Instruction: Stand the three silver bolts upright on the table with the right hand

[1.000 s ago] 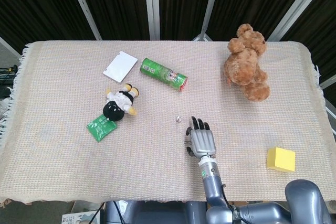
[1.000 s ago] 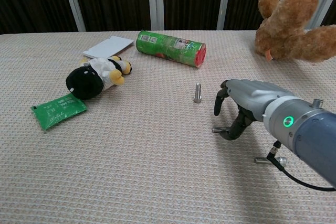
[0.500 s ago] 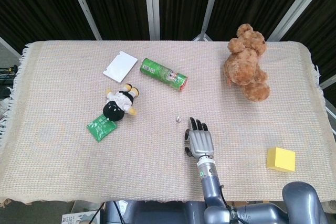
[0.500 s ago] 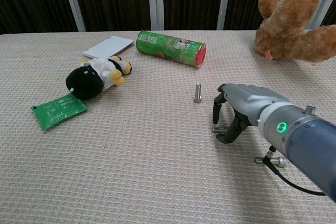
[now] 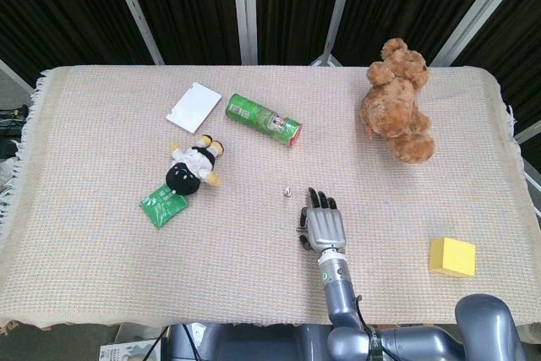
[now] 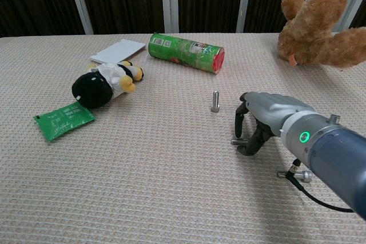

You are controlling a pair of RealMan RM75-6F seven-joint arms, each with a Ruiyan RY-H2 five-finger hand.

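Note:
One silver bolt (image 6: 215,100) stands upright on the cloth, seen from above as a small dot (image 5: 286,193). A second bolt (image 6: 234,141) lies flat just right of it. My right hand (image 6: 260,123) is curled down over this bolt, thumb and fingertips still open around it while it rests on the cloth; only its left end shows. In the head view the right hand (image 5: 321,226) hides all but that end. The third bolt (image 6: 298,175) lies flat behind the wrist, by the forearm. My left hand is in neither view.
A green can (image 6: 186,52) lies on its side behind the bolts, with a white card (image 6: 118,51), a black-and-white plush (image 6: 104,84) and a green packet (image 6: 63,120) to the left. A brown teddy bear (image 6: 320,27) sits far right. A yellow block (image 5: 451,256) is near the right edge.
The right hand has sunk lower over the lying bolt and its fingers have drawn in around it. The bolts have not moved.

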